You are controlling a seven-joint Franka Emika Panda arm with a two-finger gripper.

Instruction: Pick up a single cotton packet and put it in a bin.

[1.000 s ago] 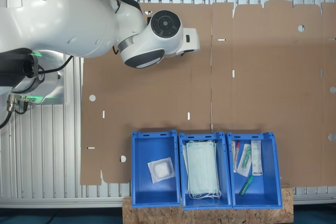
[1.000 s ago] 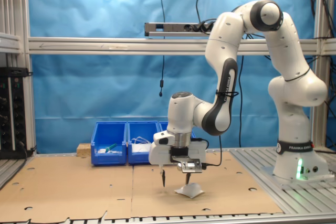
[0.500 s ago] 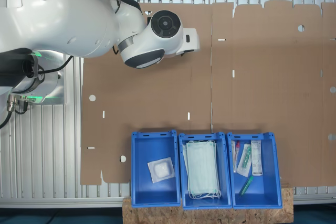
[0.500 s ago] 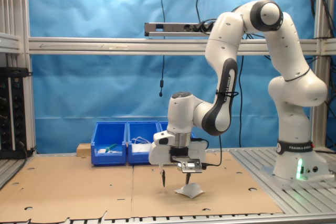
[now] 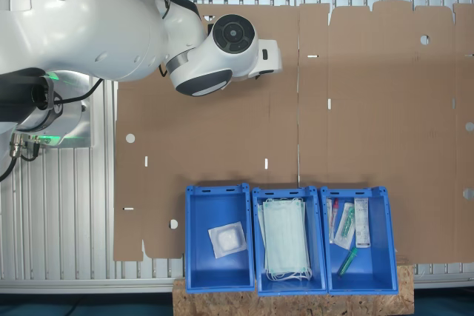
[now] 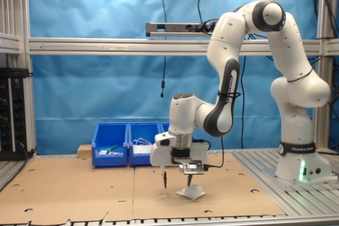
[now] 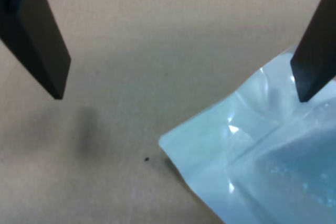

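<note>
Wrist view: my claw (image 7: 178,95) hangs spread wide above the cardboard (image 7: 131,35), pinching nothing.
1 cotton packet (image 6: 191,192) lies on the cardboard under 1 fingertip (image 7: 310,72); in the second exterior view the 3 blue bins (image 6: 110,144) sit side by side behind.

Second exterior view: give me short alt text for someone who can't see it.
A white robot arm holds its open gripper just above a cotton packet lying on a cardboard-covered table. Blue bins stand in a row at the back, before a blue backdrop.
</note>
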